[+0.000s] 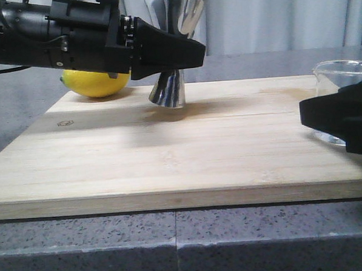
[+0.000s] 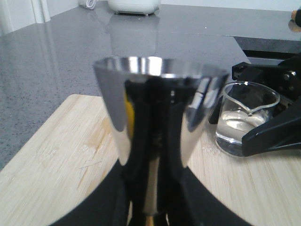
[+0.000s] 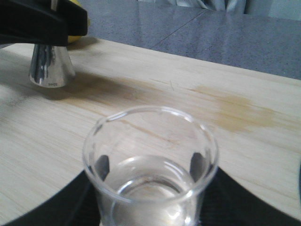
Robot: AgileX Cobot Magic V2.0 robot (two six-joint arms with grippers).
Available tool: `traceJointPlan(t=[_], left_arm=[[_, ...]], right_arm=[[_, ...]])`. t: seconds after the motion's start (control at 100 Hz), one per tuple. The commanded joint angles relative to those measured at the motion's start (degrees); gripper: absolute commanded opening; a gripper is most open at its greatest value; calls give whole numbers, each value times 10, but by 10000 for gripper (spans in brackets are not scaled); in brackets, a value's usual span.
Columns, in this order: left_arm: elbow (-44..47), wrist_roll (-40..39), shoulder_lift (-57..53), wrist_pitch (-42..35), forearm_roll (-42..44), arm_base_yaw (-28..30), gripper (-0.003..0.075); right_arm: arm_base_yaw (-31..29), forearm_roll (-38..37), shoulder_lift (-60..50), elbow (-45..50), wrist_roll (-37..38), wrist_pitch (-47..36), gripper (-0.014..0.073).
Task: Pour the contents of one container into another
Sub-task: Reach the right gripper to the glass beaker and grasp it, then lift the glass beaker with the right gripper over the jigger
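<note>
From the front, the left gripper (image 1: 180,53) reaches in over the wooden board (image 1: 170,154) and is clamped on the narrow waist of the steel jigger (image 1: 168,90), which is held slightly tilted with its lower cone just above the board's far part. A lemon (image 1: 96,82) lies just beside the jigger, partly behind the arm. Well apart from the jigger, at the board's other end, the glass beaker (image 1: 342,75) stands upright with the right gripper (image 1: 326,116) around its lower body.

In the left wrist view, the jigger's (image 2: 155,127) upper cone fills the middle, and the black fingers (image 2: 113,197) press against its waist from both sides. Beyond the jigger, the beaker (image 2: 244,117) sits on the board (image 2: 61,155) with clear liquid in its bottom, the right gripper (image 2: 273,136) closed against it.

In the right wrist view, the beaker (image 3: 150,165) is seen from above its rim, partly filled with clear liquid, and dark fingertips (image 3: 102,165) show through the glass on either side, pinching it. The jigger's (image 3: 49,70) base hangs just above the board, far across it, under the left gripper (image 3: 42,23).
</note>
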Motion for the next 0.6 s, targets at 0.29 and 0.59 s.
traceJointPlan(t=[0.29,0.59], left_arm=[[-16,-2,-26,62,-47,-6,-19],[-16,-2,-26,62,-47,-6,-19]], right_arm=[[0,-7,-6,-10,2,-43,233],[0,26,-6,-47,2,-33,233]])
